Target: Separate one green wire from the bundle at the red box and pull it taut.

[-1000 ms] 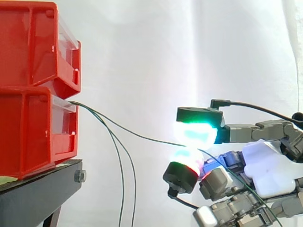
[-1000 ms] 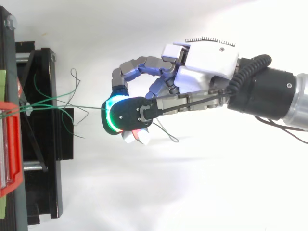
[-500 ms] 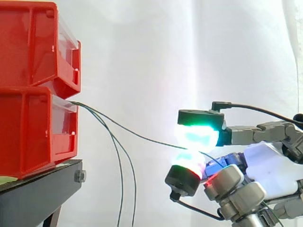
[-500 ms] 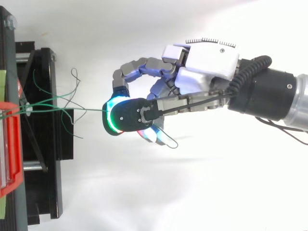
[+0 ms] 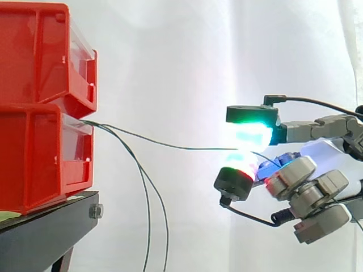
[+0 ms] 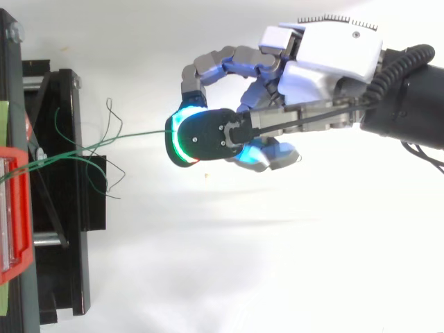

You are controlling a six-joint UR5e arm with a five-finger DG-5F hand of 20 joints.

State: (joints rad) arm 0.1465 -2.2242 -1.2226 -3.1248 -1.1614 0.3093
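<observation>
- White curtain [image 5: 181, 68] behind, in soft folds; two glossy red bins [image 5: 39, 107] are stacked on a black metal stand [image 5: 45, 226].
- Thin green wire [image 5: 181, 148] leaves the lower bin's front edge and runs nearly straight, with a slight sag, to the hand [image 6: 326, 62].
- Fingers [image 5: 249, 136] pinch that wire between two rounded pads glowing green-cyan above and pink-red below; the others are curled.
- Loose wires [image 5: 147, 221] droop in long arcs just off the stand's right edge.
</observation>
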